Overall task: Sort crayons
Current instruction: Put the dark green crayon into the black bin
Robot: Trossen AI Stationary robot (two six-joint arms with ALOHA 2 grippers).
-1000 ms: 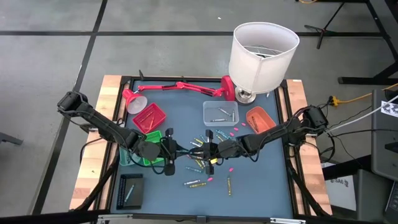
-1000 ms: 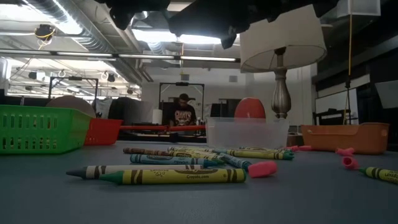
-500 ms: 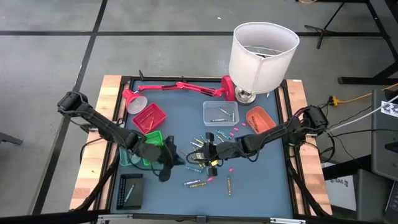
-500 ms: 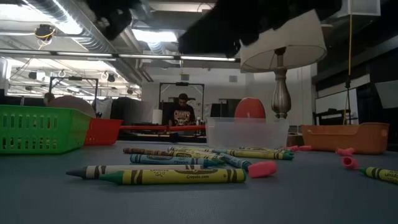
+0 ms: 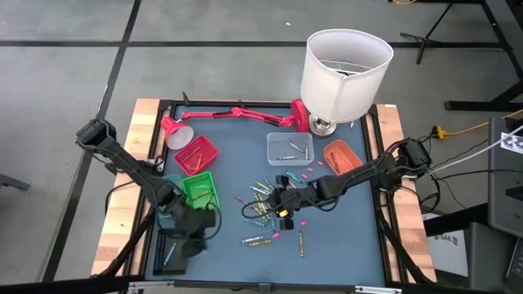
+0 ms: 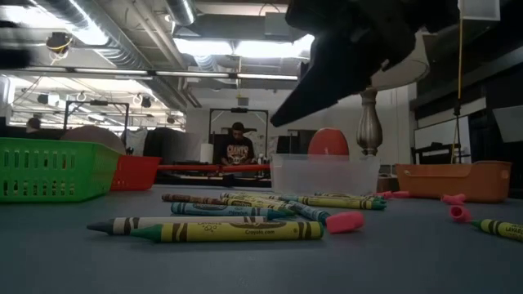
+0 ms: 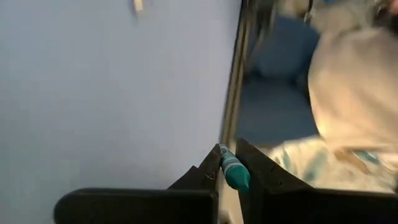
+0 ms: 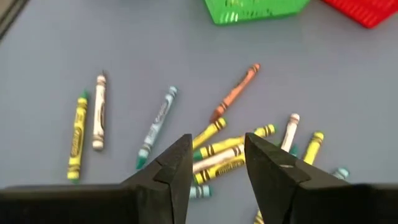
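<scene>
My left gripper [image 7: 227, 169] is closed on a teal crayon [image 7: 232, 172] to carry it to the black crayon holder, while my right gripper [image 8: 217, 163] stands open above the loose crayons [image 8: 231, 151], and next must descend on one.

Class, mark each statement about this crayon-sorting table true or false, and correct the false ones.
1. The left tool holds a blue-green crayon. True.
2. The right tool is shut on a yellow crayon. False: it is open and empty, above the loose crayons.
3. The green tray sits beside the red tray. True.
4. The clear tub holds no crayons. False: a few lie in it.
5. The orange tray is on the left arm's side. False: it is on the right arm's side, near the lamp.
</scene>
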